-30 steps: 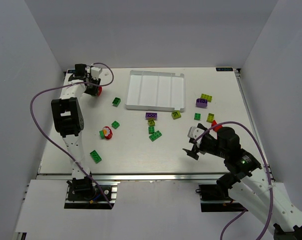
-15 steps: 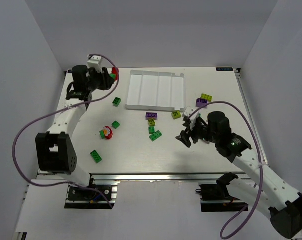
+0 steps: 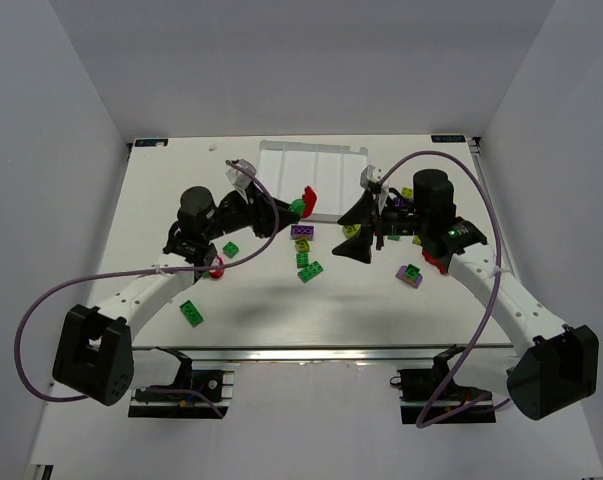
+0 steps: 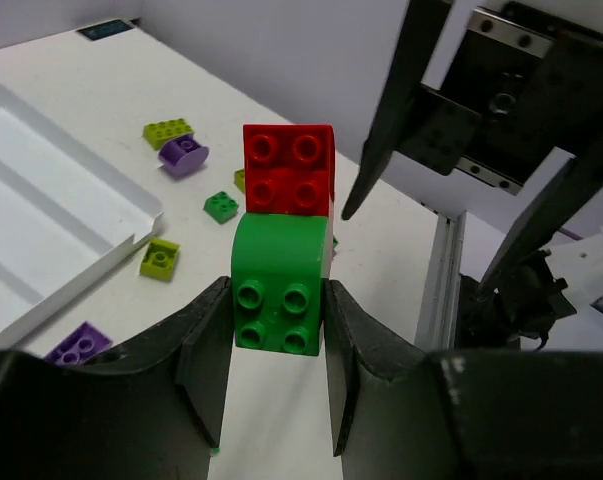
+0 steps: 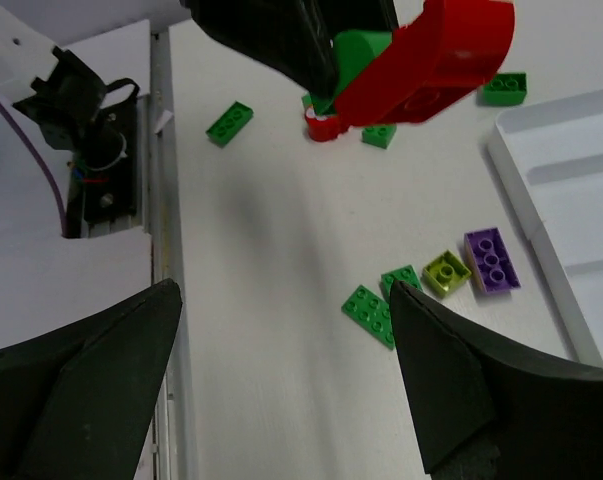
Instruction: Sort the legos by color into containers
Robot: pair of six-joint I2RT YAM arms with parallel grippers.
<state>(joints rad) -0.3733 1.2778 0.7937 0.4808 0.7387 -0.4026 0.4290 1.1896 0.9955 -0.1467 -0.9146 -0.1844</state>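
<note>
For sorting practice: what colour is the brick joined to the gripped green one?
Red brick; left wrist view.

White table [image 3: 271, 300] enclosed by plain pale walls [image 3: 301, 60].

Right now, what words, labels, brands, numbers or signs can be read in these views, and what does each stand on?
No text is readable.
One dark label on the table at its far right corner: too small to read.
A matching label at the far left corner: also too small.
The green and red legos nearest the left wrist camera: no lettering legible.
</note>
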